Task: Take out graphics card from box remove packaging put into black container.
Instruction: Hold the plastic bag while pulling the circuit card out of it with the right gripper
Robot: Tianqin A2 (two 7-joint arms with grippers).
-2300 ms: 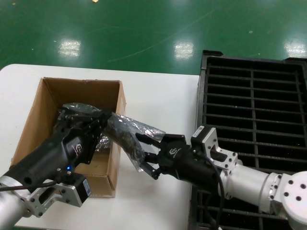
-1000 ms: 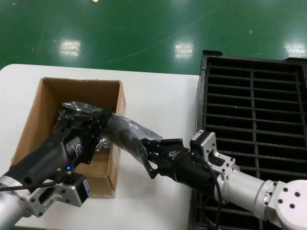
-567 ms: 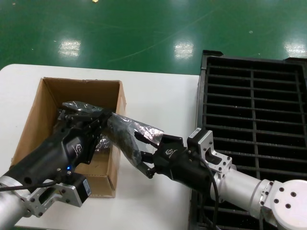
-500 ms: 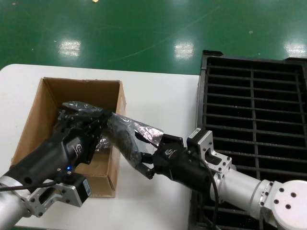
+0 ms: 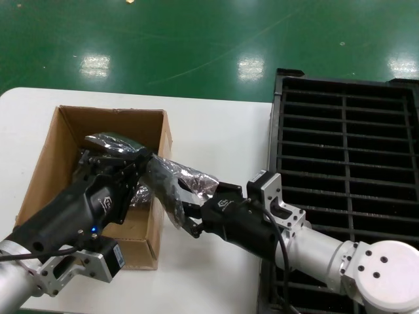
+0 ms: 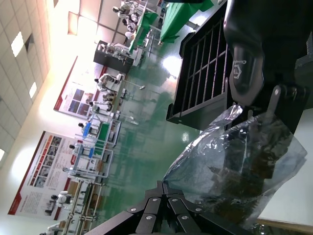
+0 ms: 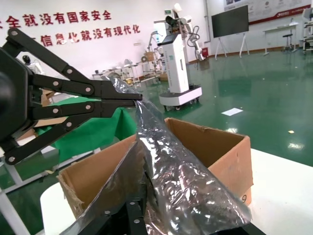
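1. Head view: the packaging (image 5: 171, 185) is being held above the box (image 5: 59, 157) wall by the left gripper (image 5: 124, 167), clamped on one end.
2. Its other end is being closed on by the right gripper (image 5: 190, 212), over the white tabletop (image 5: 216, 131).
3. The black container (image 5: 347, 144) is being left on the robot's right.

A factory or robotics workshop hall is showing here. A glossy green floor (image 5: 196, 46) is spreading beyond the white table (image 5: 216, 131) and reflecting ceiling lights. Past the table, a white robot (image 7: 175, 58) on a wheeled base is standing, red Chinese lettering (image 7: 54, 22) is running along the wall, and poster boards (image 6: 80, 100) and workers at benches are lining the hall.
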